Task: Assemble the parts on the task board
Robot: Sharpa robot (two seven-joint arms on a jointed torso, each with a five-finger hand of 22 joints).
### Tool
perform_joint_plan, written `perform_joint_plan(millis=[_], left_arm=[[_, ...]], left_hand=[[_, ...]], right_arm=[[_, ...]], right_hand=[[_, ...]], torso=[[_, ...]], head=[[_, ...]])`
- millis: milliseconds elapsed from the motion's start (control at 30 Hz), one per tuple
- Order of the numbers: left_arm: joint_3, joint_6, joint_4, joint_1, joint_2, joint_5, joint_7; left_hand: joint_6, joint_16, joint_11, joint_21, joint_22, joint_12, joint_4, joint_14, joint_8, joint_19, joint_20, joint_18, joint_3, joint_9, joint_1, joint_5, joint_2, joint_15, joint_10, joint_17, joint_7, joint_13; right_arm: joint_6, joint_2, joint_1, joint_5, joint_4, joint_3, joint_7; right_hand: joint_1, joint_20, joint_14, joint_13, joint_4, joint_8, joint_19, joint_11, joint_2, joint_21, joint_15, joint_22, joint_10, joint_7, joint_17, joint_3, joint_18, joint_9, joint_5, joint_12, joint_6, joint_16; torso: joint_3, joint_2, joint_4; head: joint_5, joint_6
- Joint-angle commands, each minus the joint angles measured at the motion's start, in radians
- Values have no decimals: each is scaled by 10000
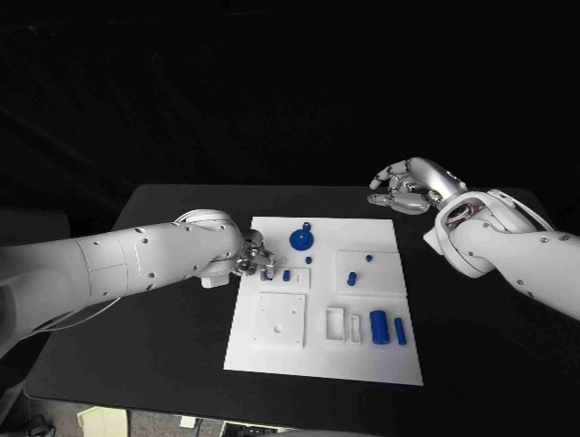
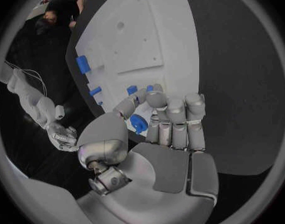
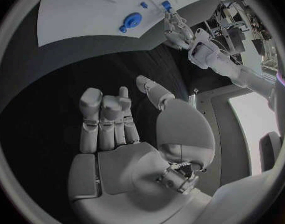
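Two silver hands: the left hand (image 2: 156,127) pinches a small blue plastic part (image 2: 139,123) at the white task board's (image 1: 375,350) left edge, seemingly for fitting; the right hand (image 1: 405,187), fingers loosely curled and empty, hovers off the far right corner.

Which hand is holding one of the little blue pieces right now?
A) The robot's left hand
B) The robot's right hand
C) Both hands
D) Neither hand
A: the left hand pinches a blue part at the task board's edge, while the right hand is over the bare table with nothing in its fingers.
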Motion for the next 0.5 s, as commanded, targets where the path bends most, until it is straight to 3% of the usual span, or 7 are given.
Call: perform_joint_plan(millis=[33,500], left_arm=[[-46,381,26,-80,52,-23,-56],[-45,392,35,-81,84,-22,6]], left_hand=[[910,46,-361,28,72,54,389,567,1600,39,-1124,160,715,11,-87,-61,102,-583,301,-15,-502,12],[1154,72,-389,2,44,227,450,605,1616,64,-1109,147,620,48,-269,-285,181,-519,359,-10,-552,119]], right_arm=[[135,-2,1,-22,20,5,25],[176,21,1,-25,-3,5,27]], right_hand=[[-20,-53,-19,-16,42,-37,8,8,-32,-61,47,55,-80,72,3,-25,859,10,51,-35,-9,-55],[-20,-53,-19,-17,43,-37,8,8,-29,-63,46,57,-80,71,4,-31,859,14,60,-34,-9,-56]], torso=[[7,-1,-4],[6,1,0]], head=[[-5,-8],[-12,-32]])
